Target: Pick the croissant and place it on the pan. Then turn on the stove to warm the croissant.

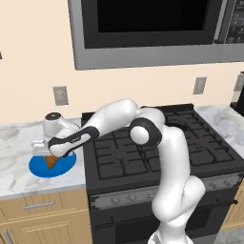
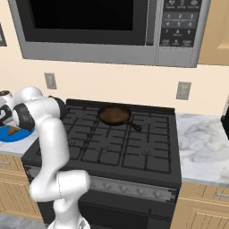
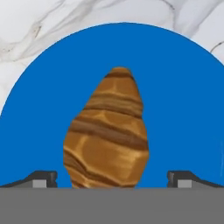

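The croissant (image 3: 106,135) lies on the blue plate (image 3: 183,109), roughly at the plate's middle. In the hand view its long axis runs up and down, the narrow tip pointing away from the gripper (image 3: 112,178) and the broad body toward it. The two fingertips (image 3: 41,178) stand wide apart, one on each side of the pastry, released and holding nothing; whether they touch the plate I cannot tell. The plate rests on the marble counter (image 1: 14,143), just left of the stove (image 1: 157,157). From the left base view the hand hangs right over the plate. The pan (image 2: 115,115) sits on the stove's back grate, well apart from the plate, its handle pointing right and forward.
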You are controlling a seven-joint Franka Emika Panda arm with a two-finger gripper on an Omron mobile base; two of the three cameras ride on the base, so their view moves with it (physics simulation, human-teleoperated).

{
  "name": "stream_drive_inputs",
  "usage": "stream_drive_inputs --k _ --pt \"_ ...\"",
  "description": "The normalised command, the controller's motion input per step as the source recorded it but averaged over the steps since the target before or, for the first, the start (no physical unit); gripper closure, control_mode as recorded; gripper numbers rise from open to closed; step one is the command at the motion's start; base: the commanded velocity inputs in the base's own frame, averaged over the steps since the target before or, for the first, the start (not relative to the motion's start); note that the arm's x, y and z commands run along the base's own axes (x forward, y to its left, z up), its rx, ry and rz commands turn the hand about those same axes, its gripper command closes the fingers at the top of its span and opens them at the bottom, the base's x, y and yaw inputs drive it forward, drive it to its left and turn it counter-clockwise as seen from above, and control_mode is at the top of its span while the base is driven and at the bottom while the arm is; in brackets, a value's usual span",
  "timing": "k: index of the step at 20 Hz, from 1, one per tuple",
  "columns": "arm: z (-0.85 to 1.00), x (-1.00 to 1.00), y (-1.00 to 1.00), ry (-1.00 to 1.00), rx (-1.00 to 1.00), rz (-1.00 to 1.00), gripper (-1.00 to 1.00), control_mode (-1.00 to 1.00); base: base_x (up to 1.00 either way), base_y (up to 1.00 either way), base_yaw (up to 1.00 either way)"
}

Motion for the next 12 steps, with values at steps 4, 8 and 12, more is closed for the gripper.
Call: stream_drive_inputs --k 4,8,12 --pt "-0.18 0.04 0.00 0.00 0.00 -0.05 -1.00 -1.00 0.00 0.00 0.00" --pt "-0.21 0.04 0.00 0.00 0.00 -0.05 -1.00 -1.00 0.00 0.00 0.00" --pt "-0.20 0.02 0.00 0.00 0.00 -0.05 -1.00 -1.00 0.00 0.00 0.00"
